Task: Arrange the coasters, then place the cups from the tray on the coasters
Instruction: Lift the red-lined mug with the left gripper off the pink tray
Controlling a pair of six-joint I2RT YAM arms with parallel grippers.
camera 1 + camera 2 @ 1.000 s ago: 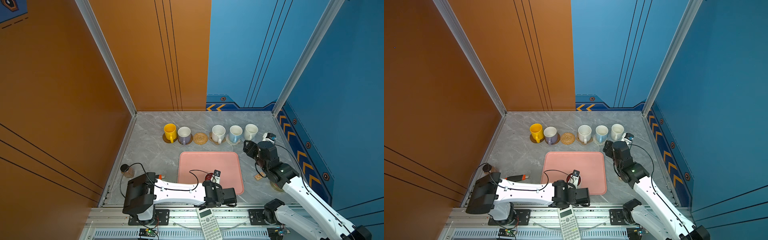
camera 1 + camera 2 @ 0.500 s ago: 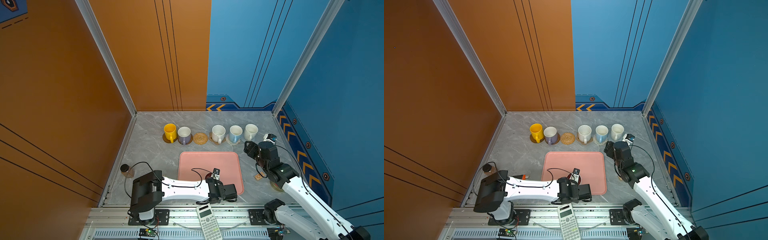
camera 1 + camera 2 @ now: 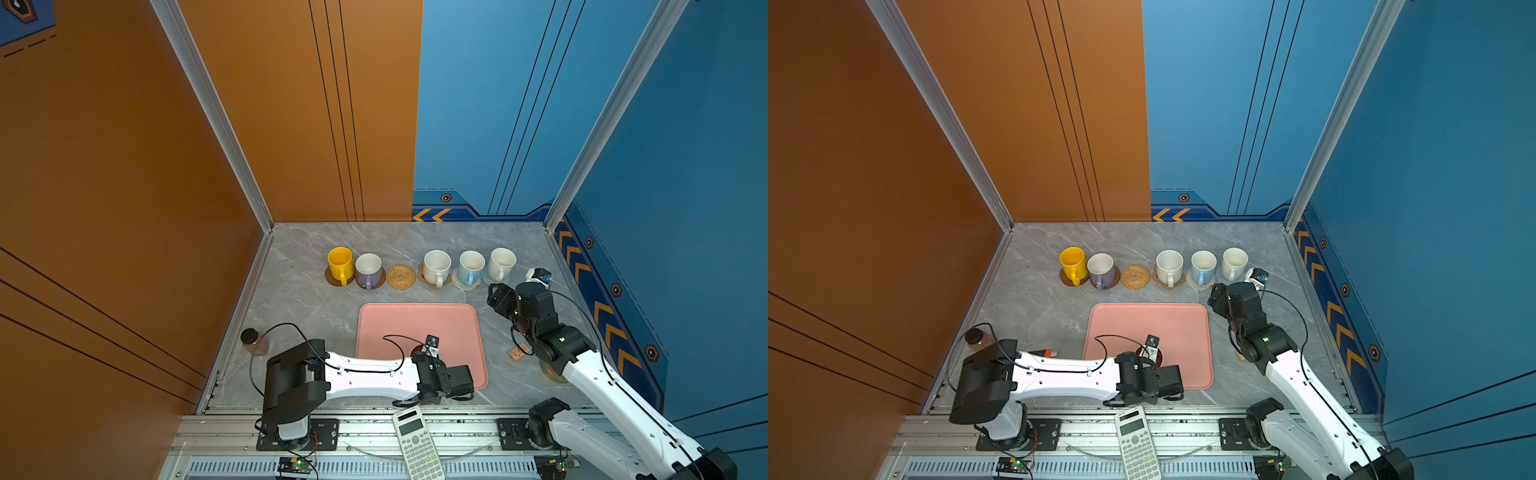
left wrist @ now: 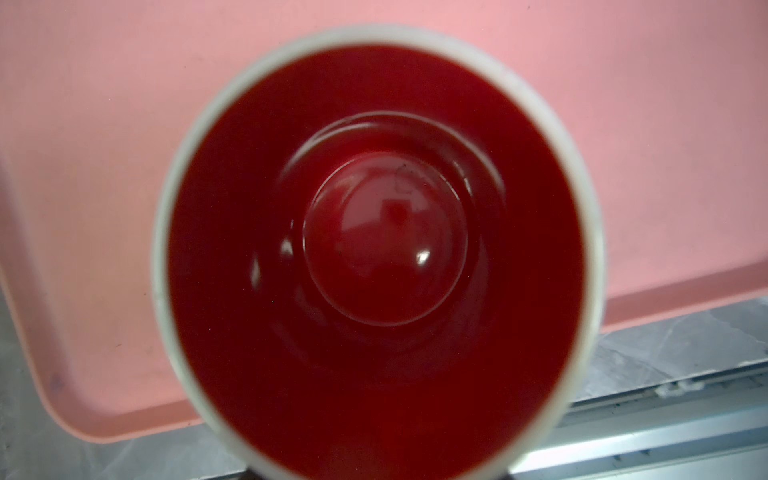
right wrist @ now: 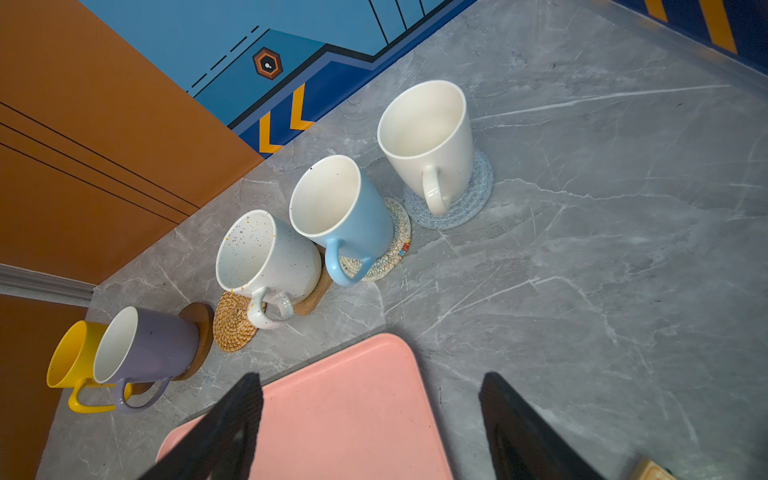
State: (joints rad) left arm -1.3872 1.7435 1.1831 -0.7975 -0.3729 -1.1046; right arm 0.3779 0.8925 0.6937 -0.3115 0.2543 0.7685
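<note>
The pink tray (image 3: pixel 415 320) holds one cup, white with a red inside (image 4: pixel 374 249), near its front edge. My left gripper (image 3: pixel 422 361) hangs right over that cup; it is partly open and closing. Behind the tray stands a row of cups on coasters: yellow (image 3: pixel 340 262), lilac (image 3: pixel 368 268), speckled white (image 3: pixel 437 266), light blue (image 3: pixel 471 266), plain white (image 3: pixel 502 262). The tan woven coaster (image 3: pixel 401 276) lies bare between lilac and speckled. My right gripper (image 5: pixel 370 415) stands open above the tray's back right corner, holding nothing.
A calculator (image 3: pixel 417 442) lies on the front rail. A black-lidded brown jar (image 3: pixel 251 340) stands at the left wall. Right of the tray lie a small tan block (image 3: pixel 517 352) and a round tin (image 3: pixel 550 372) under my right arm.
My left arm's base link has swung a little to the right while its wrist stays low over the red-inside cup. The right arm has not moved.
</note>
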